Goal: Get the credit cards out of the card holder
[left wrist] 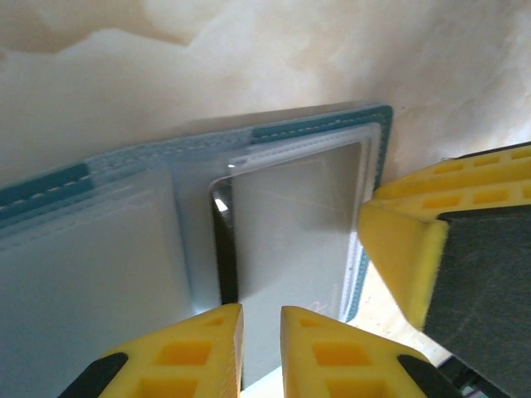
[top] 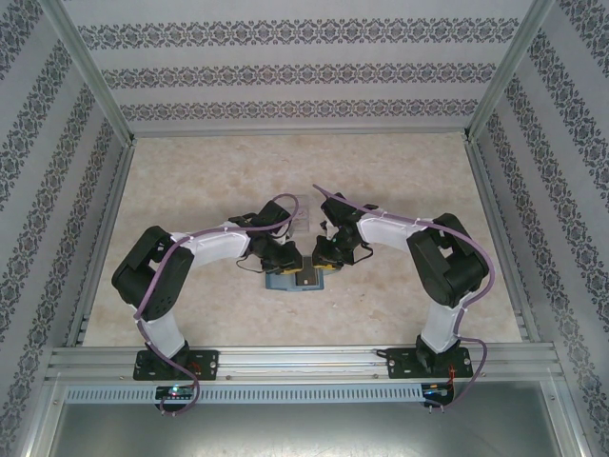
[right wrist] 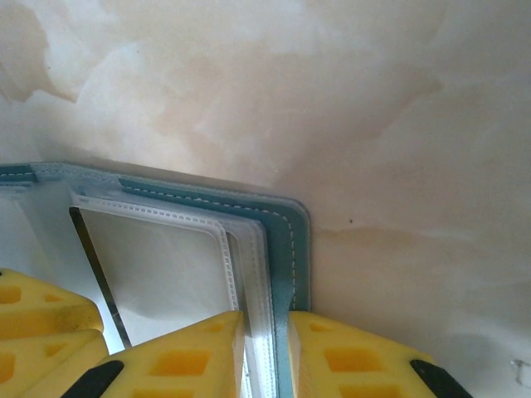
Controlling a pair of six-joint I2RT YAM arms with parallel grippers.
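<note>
Gripping the card holder, right end effector crowds left end effector.

A fixed camera high behind both arm bases looks down and forward over the whole table. Each wrist camera peers past its own yellow fingertips, very near the open card holder; both share its teal-edged right half.

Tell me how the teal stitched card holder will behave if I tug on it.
The teal stitched bifold card holder is probably soft and floppy: thin cover, sewn edges. Its clear plastic sleeves look glossy, so likely slippery and flexible. Lying flat and thin, it may slide on the smooth marbled table unless pinned.
</note>
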